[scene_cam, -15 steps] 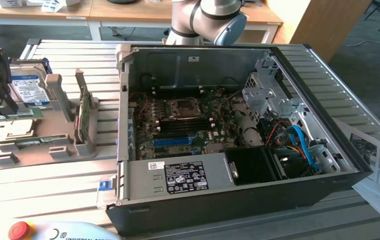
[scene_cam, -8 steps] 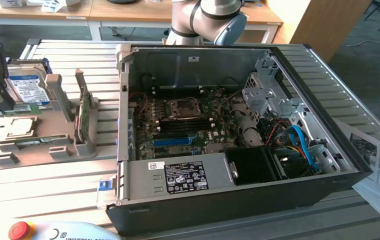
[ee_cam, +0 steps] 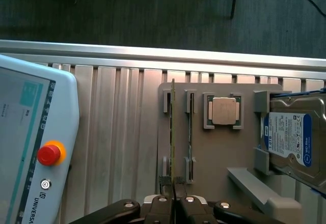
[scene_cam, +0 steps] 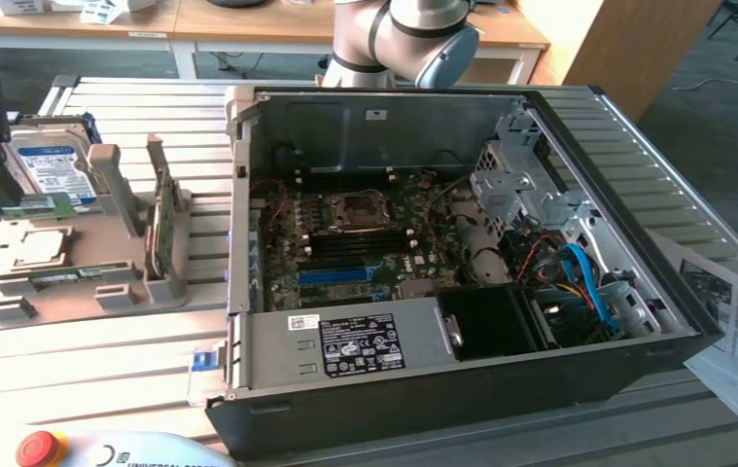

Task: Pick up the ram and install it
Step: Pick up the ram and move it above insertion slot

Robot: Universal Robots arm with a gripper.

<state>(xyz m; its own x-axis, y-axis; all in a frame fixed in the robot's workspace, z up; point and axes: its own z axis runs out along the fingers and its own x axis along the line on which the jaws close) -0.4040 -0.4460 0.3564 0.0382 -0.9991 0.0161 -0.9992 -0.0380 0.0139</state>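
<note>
One ram (ee_cam: 173, 132) clenched edge-on in the pincer (ee_cam: 173, 203), at the grey holder (ee_cam: 214, 158) on the table (ee_cam: 117, 132).
Risk: thin-edge grip may twist; ram already lifted out of its slot (ee_cam: 166, 102).

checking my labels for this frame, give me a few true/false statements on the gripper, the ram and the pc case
1. The gripper is shut on the ram. True.
2. The ram is seated in the motherboard. False: it is between the gripper's fingers over the grey tray, outside the computer case.
3. The computer case lies open with the motherboard showing. True.
4. The blue-labelled hard drive sits inside the case. False: it rests on the grey tray.
5. A red stop button sits on the pendant beside the tray. True.
</note>
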